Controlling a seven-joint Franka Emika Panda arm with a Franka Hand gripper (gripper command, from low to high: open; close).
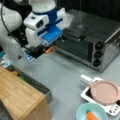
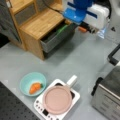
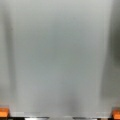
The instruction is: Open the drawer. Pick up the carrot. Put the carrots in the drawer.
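Light-blue bowl at a front view's bottom edge holds the carrot, orange with a bit of green, lying inside it; same bowl and carrot show low at a front view's left. Just beside the bowl, a white induction cooker carries a pink pan with a white handle pointing up and right. Drawer of the wooden-topped cabinet stands pulled out, dark grey, with green and some orange visible inside; in a front view it shows as a dark trough along the wooden top. Gripper hangs above the grey counter, between the open drawer and the silver toaster oven, well apart from the bowl; also seen near a front view's top. Orange-tipped fingers sit at the two bottom corners of the wrist view, spread wide, with bare counter between them and nothing held. Blue bracket on the white wrist housing. Carrot not touched by the gripper.
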